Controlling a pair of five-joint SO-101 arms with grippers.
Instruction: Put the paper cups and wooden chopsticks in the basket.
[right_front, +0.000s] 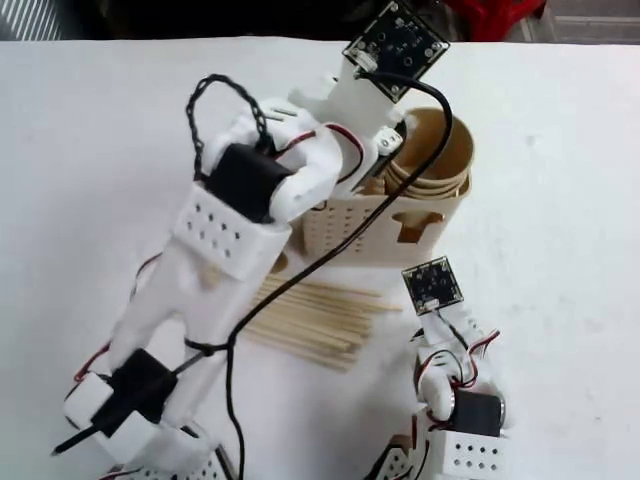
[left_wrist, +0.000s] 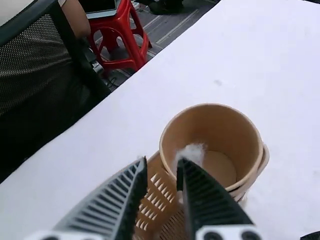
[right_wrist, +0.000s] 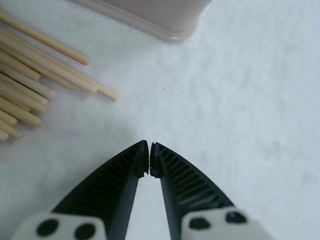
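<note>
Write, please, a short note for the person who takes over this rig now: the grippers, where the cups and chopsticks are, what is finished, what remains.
Left gripper: slightly open, empty, above the basket, next to the cups.
Right gripper: shut, empty, over the bare table, close to the chopsticks.
Done: the cups sit stacked inside one end of the basket.
Left: the chopsticks lie in a pile on the table in front of the basket; they must be picked up and put in.
</note>
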